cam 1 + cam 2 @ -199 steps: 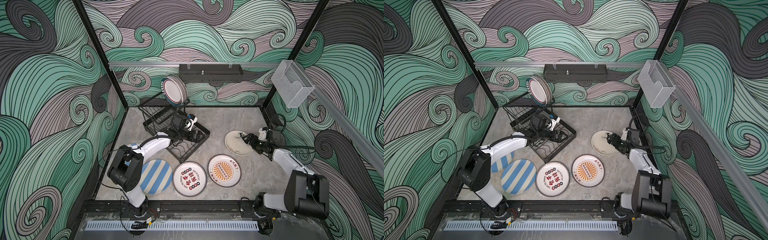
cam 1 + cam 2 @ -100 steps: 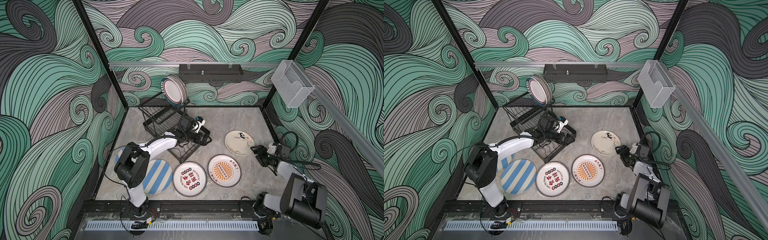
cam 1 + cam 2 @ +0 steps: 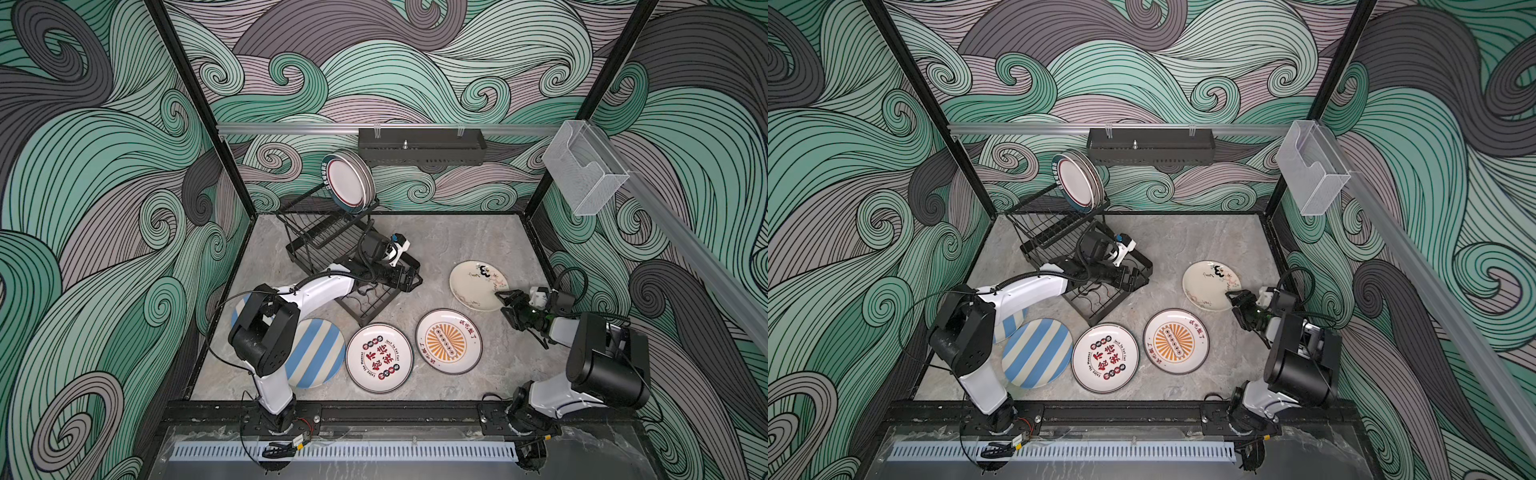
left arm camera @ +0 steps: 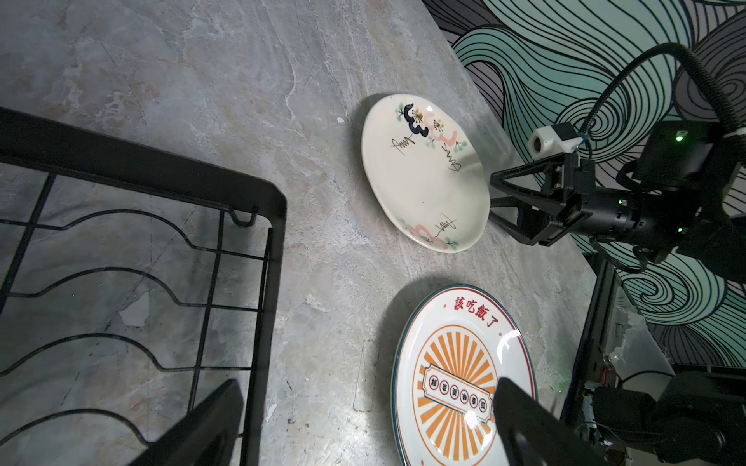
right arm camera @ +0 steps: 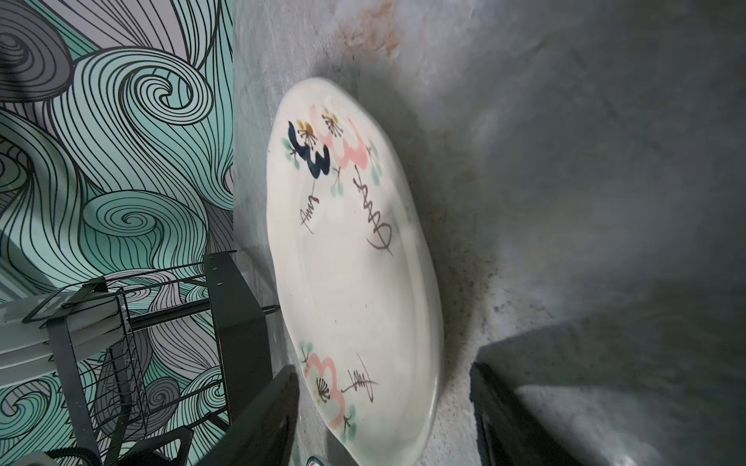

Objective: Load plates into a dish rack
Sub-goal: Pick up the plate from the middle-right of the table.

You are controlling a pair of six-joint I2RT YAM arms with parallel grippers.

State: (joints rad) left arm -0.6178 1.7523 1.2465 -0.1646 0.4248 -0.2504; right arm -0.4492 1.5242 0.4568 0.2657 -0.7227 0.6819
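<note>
Five plates (image 3: 379,358) flat on table (image 3: 436,241); upright plates (image 3: 347,180) already in dish rack (image 3: 320,237) upper shelf. My right gripper (image 3: 503,302) low at cream plate (image 3: 478,284) near rim, jaws apart, nothing clamped: flat plate offers only its edge. My left gripper (image 3: 409,279) empty, fingers spread, over rack base corner, clear of pick.

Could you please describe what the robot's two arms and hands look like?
The left arm and right arm pair white links with boxy black joint housings. The left hand and right hand are black; the right shows triangular, open-frame fingers. Black ribbed cable loops along each arm; a small white camera tops each wrist.
</note>
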